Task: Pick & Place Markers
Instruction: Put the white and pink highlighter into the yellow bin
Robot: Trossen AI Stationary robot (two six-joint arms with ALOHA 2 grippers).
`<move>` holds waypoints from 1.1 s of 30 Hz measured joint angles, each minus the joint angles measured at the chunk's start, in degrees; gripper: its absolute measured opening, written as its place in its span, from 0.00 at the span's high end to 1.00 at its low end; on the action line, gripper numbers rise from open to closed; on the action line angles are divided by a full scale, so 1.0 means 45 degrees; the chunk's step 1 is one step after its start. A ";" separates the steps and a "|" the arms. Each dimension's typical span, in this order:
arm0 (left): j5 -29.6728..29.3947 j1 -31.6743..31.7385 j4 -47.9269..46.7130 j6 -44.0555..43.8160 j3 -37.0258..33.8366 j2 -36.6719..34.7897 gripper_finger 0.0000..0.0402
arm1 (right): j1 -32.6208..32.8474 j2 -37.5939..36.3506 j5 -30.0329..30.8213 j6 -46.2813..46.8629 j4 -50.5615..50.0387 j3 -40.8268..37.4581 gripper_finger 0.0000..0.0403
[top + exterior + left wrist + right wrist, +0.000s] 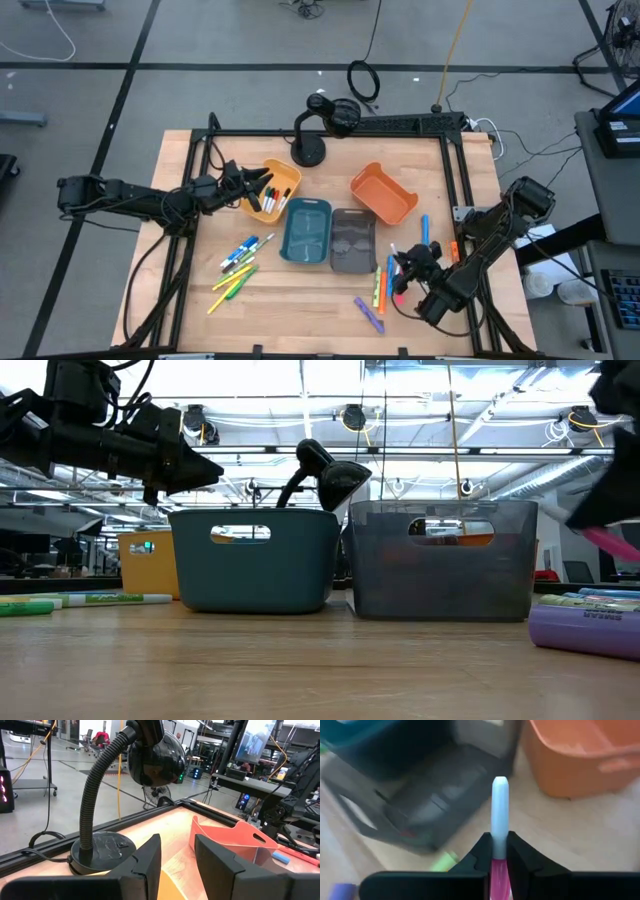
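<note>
A: Where's the marker?

B: A pink marker (pixel 499 820) with a pale cap is pinched between the fingers of the right gripper (pixel 498 851), lifted off the table (pixel 300 300) near the right-hand pile of markers (pixel 382 288). In the right wrist view it points out toward the grey bin (pixel 430 800), with the orange bin (pixel 580 755) off to one side.

A: So the step is the carry and drop. How to do it well?

B: I'd say keep the squeeze firm, since the grip sits low on the barrel and most of the pen sticks out. Travel high enough to clear the bin wall, centre over the chosen bin, then let go. Which bin it belongs in, I can't tell.

A: And the other arm?

B: The left gripper (pixel 262 184) hangs over the yellow bin (pixel 270 207), which already has markers in it. Its fingers stand apart with nothing between them. The lamp (pixel 150 755) is just ahead of it.

A: Left to do?

B: Plenty, I'd judge: a second pile (pixel 238 266) lies by the teal bin (pixel 306 232).
</note>
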 joint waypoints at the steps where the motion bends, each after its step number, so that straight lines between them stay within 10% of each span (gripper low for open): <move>1: 0.0000 0.0000 0.0000 -0.0001 0.0000 0.0000 0.69 | -0.0022 -0.0146 0.0306 -0.0489 0.0308 0.0000 0.95; 9: 0.0420 0.0000 0.0031 -0.0005 0.0000 0.0000 0.69 | -0.0051 -0.0874 0.3826 -0.8671 0.6447 0.0004 0.95; 17: 0.5776 -0.0824 0.1211 0.1062 0.0090 -0.0005 0.69 | -0.1160 -0.0773 0.3734 -1.8096 1.4338 0.0010 0.95; 26: 0.5635 -0.4577 0.0898 0.3036 0.1304 0.1425 0.69 | -0.3370 0.0144 -0.0503 -2.2514 1.8455 0.0010 0.95; 33: 0.1168 -0.7108 0.0846 0.4672 0.3899 0.4671 0.69 | -0.4320 0.0522 -0.2295 -2.3366 1.9008 0.0010 0.95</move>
